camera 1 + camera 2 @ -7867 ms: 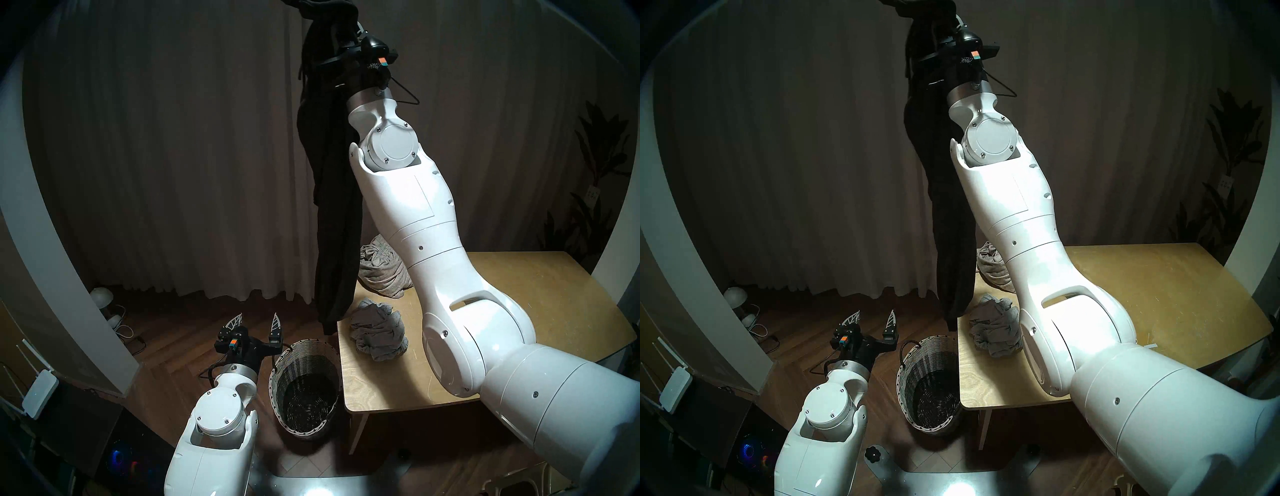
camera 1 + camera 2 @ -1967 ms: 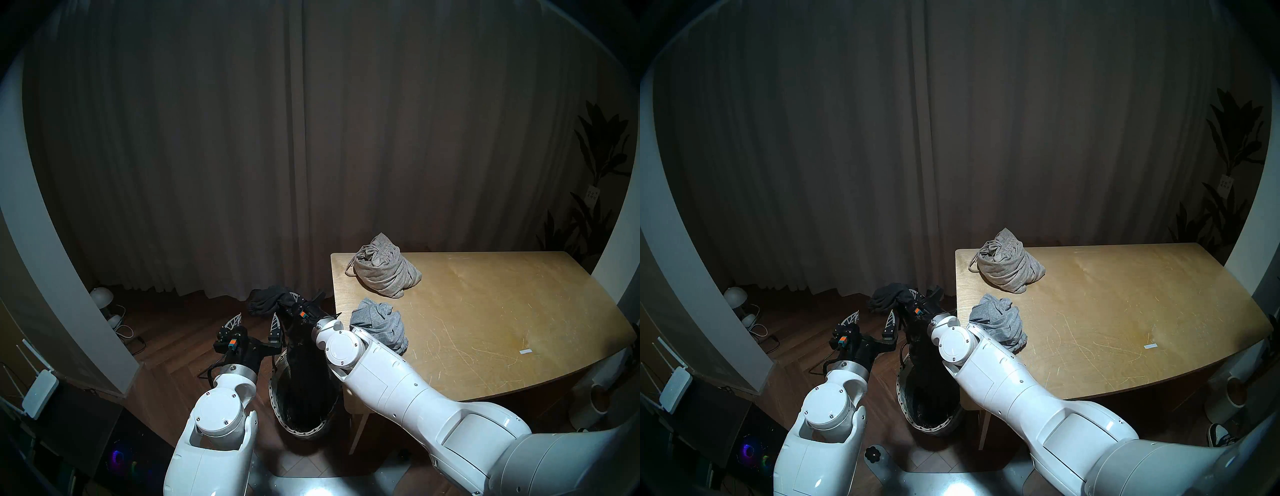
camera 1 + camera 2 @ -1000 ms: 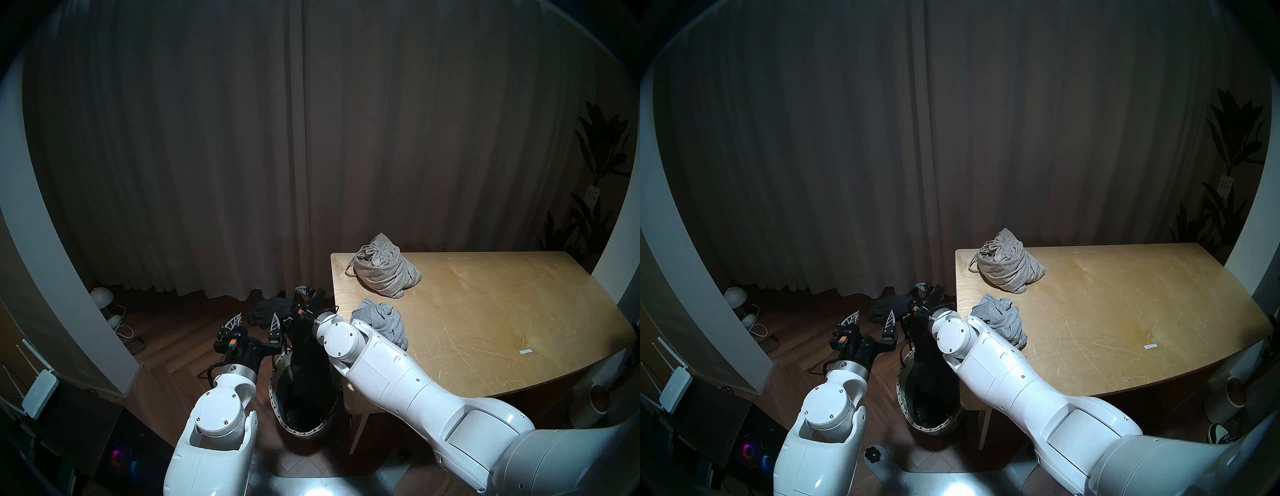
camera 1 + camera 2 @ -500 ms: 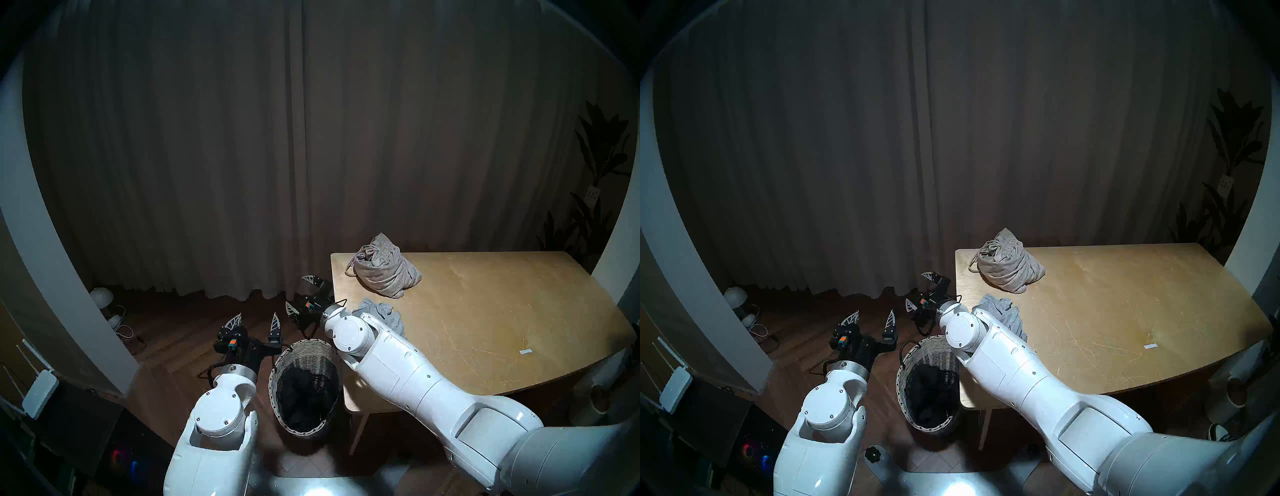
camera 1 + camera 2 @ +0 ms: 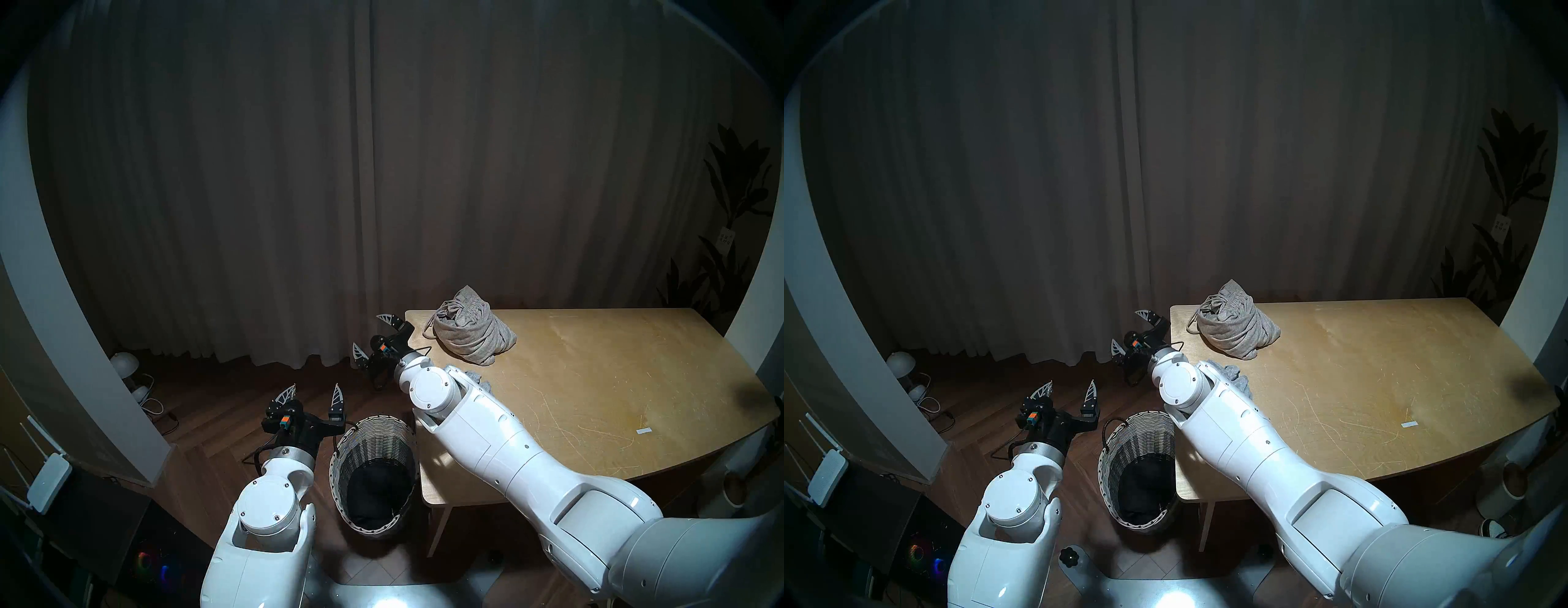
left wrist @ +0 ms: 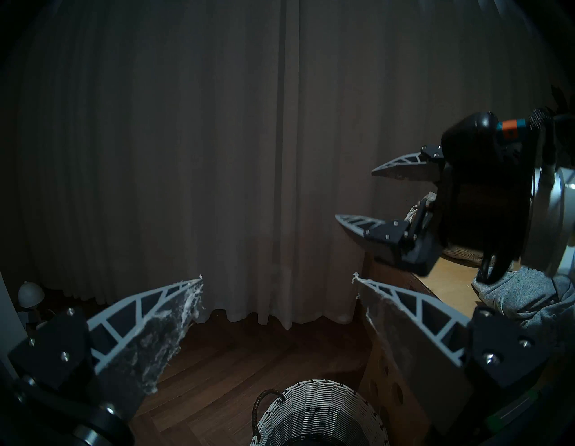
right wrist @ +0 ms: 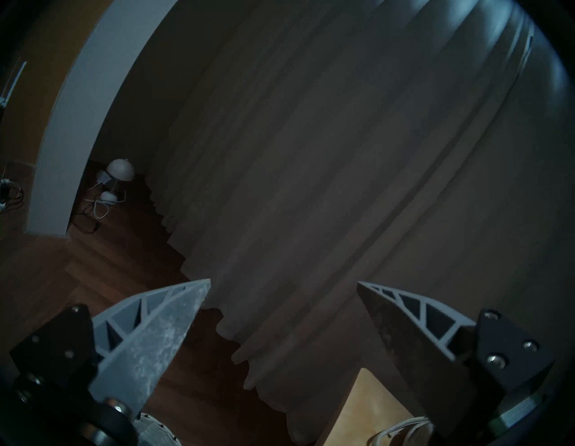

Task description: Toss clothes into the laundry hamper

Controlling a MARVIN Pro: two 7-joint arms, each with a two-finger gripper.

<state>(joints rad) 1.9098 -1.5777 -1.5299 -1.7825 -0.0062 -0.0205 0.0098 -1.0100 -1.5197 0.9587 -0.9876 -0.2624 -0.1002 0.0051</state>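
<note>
The woven wicker hamper (image 5: 360, 441) stands on the floor by the table's left edge, with the black garment (image 5: 375, 496) lying inside it. The beige-grey ribbed garment (image 5: 471, 335) sits at the table's far left corner. The small heather-grey garment (image 5: 477, 378) is mostly hidden behind my right arm; it shows better in the left wrist view (image 6: 522, 299). My right gripper (image 5: 367, 333) is open and empty, above the floor just left of the table's far corner. My left gripper (image 5: 315, 388) is open and empty, beyond the hamper to its left.
The wooden table (image 5: 594, 382) fills the right side, with a small white tag (image 5: 644, 431) near its right edge. A curtain hangs behind. A mushroom lamp with cables (image 5: 124, 363) sits on the floor at the far left. A router (image 5: 49, 482) is on a cabinet at left.
My right gripper opened and let go of the black garment, which dropped fully into the hamper. The right gripper then rose toward the table's far left corner. The left arm stayed still.
</note>
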